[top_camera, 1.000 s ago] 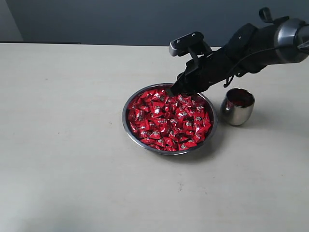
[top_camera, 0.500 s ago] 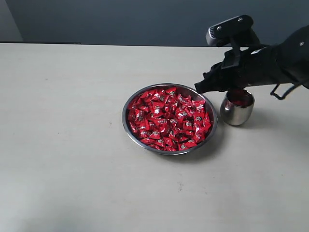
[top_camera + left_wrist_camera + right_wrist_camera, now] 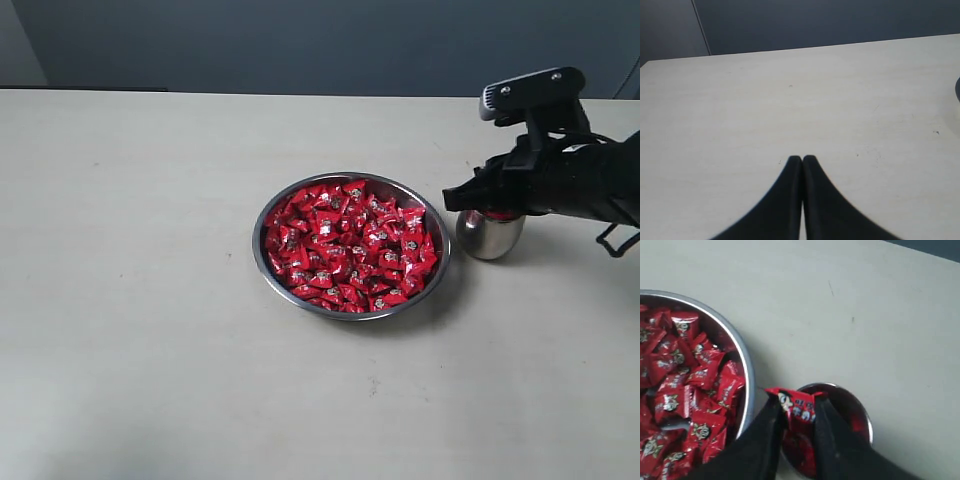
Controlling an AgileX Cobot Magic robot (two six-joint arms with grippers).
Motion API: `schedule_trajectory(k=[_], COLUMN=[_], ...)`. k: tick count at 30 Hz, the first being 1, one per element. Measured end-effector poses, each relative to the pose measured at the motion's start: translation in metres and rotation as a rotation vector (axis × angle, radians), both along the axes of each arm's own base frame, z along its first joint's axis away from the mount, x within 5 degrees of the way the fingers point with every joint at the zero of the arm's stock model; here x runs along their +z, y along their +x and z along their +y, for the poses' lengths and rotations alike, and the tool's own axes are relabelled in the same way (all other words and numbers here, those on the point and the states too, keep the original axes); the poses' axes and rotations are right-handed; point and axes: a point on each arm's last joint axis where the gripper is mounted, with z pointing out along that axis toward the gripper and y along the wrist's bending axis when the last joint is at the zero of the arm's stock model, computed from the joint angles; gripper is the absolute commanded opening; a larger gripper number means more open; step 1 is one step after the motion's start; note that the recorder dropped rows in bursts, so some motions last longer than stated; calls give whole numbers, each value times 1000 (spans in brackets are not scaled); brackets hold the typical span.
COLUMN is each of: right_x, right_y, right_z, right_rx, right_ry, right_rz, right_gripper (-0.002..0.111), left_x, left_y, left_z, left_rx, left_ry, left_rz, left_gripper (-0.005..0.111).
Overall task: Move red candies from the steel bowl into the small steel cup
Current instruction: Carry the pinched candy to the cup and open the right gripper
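A single small candy (image 3: pixel 801 412) in a shiny red foil wrapper with a pale printed mark is pinched between the two black fingers of the right tool (image 3: pixel 798 401), which is narrowed onto the middle of the packet, with the wrapper's upper edge showing past the tips. It looks very light, with a crinkly, slick skin over a firmer core, so a hold across the body should serve better than one on the thin crimped ends, which would probably fold or slip free; a gentle squeeze ought to be enough. The right wrist view shows it hanging over the mouth of the small steel cup (image 3: pixel 490 235), a polished, rounded tumbler whose inside already shows red. The cup stands right of centre in the exterior frame, and its egg-like body looks easy to tip if knocked. Just beside it, at the centre of the frame, sits the wide shallow steel bowl (image 3: pixel 262 262), heaped with many more red candies (image 3: pixel 350 245). Both rest on the pale desk (image 3: pixel 150 330). The left tool (image 3: pixel 802 161) has its black jaws pressed together on nothing, over bare desk
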Motion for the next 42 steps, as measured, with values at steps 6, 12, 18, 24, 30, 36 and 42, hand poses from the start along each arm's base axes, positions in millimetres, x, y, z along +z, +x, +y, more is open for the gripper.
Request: schedule_trajectory(k=[6,12,18,24,30,36,42], right_x=[-10,-21,-24,-25,-26,-25,-17], right_y=[9,14,23,25,25,26,25], right_z=[-28,-23,-17,-17,-18,-18,-19], right_rx=[-95,-52,-31,-29,-29,-27,-30], right_ry=[23,40,42,33,25,22,29], right_rz=[78,171,185,183,178,174,145], right_gripper=[0,0,0,0,27,45,45], left_x=[0,0,0,0,0,0,0], left_y=[0,0,0,0,0,0,0], left_z=[0,0,0,0,0,0,0], left_rx=[0,0,0,0,0,0,0], left_ry=[0,0,0,0,0,0,0], left_rz=[0,0,0,0,0,0,0], left_gripper=[0,0,0,0,0,0,0])
